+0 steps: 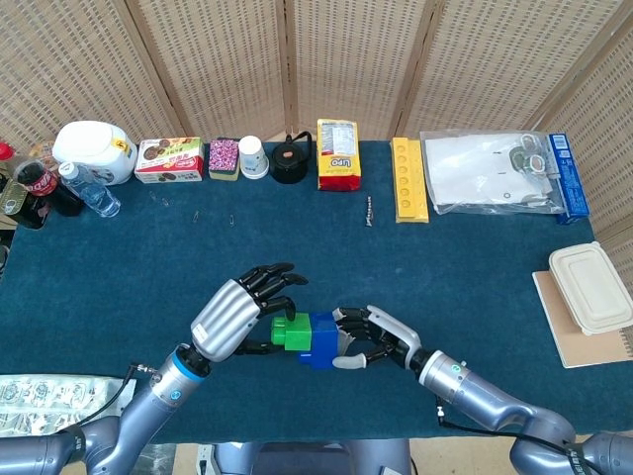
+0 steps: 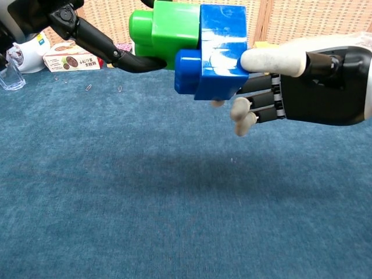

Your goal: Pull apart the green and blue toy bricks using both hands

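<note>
The green brick (image 1: pixel 286 333) and the blue brick (image 1: pixel 318 339) are joined and held in the air above the blue cloth, near the table's front. My right hand (image 1: pixel 381 341) grips the blue brick (image 2: pixel 218 52) from the right, thumb (image 2: pixel 270 60) on its near face. My left hand (image 1: pixel 235 317) comes in from the left. Its thumb (image 2: pixel 136 62) lies under the green brick (image 2: pixel 165 29) and its fingers (image 1: pixel 272 294) curl over the top, so it pinches the green brick. The right hand (image 2: pixel 317 81) fills the right of the chest view.
Along the far edge stand a white jug (image 1: pixel 96 150), snack boxes (image 1: pixel 169 159), a cup (image 1: pixel 253 156), a yellow packet (image 1: pixel 337 154), a yellow tray (image 1: pixel 408 178) and a plastic bag (image 1: pixel 485 172). Bottles (image 1: pixel 40 186) are far left, and a lidded container (image 1: pixel 591 287) is far right.
</note>
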### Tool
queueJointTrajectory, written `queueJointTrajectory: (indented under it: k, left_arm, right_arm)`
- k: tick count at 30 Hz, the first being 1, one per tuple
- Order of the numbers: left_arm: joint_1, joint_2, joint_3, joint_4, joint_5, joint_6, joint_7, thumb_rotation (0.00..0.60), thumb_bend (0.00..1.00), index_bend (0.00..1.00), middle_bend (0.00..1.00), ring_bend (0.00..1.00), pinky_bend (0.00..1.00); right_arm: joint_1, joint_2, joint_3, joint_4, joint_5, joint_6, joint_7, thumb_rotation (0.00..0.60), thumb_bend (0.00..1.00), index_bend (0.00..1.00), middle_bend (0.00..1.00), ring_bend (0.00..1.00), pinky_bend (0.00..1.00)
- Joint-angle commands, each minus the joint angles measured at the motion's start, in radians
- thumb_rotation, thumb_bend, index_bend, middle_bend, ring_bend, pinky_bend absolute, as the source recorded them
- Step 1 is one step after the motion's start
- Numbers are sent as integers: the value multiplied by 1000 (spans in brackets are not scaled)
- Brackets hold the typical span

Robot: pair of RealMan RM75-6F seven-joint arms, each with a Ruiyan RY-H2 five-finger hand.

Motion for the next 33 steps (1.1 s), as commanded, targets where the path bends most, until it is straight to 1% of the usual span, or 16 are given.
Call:
queueJointTrajectory:
  k: [1,8,13,17,21,23,26,30,32,33]
  left_arm:
    - [5,14,9,-3,9,12,-14,600,322,694,297,189,290]
    - [35,79,45,3,76,75,-50,600,322,694,296,188,290]
    - [41,113,50,2,96,97,-74,600,322,695,297,189,290]
    - [45,130,55,0,108,109,-81,600,322,694,297,189,290]
    - [60,160,70,4,128,129,-83,600,321,694,297,188,290]
    - [69,182,81,7,136,137,-84,600,322,694,297,189,290]
    - [90,232,99,19,140,147,-73,600,322,694,296,188,290]
    - [110,313,126,24,122,123,-45,600,322,694,296,188,291]
    - [112,353,140,24,103,91,-27,600,322,695,296,188,290]
    - [110,373,146,25,92,70,-18,600,322,695,296,188,290]
  right_arm:
    - [10,8,-10,10,-11,20,42,522,189,567,525,532,452]
    - [34,37,-34,30,-42,49,135,520,188,567,525,531,451]
    - [55,48,-54,36,-61,60,189,520,187,567,525,531,451]
    - [66,54,-68,48,-69,68,204,520,188,567,525,532,450]
    - [71,68,-73,64,-49,71,200,519,187,567,525,532,450]
    - [74,75,-73,77,-24,63,162,522,187,567,525,531,450]
    - [76,82,-71,104,43,39,23,519,187,567,525,531,449]
    - [74,66,-70,124,156,31,-220,519,187,567,525,521,443]
    - [72,49,-73,129,214,39,-345,519,187,567,525,510,433]
    - [73,36,-78,136,242,47,-432,519,187,567,525,504,427]
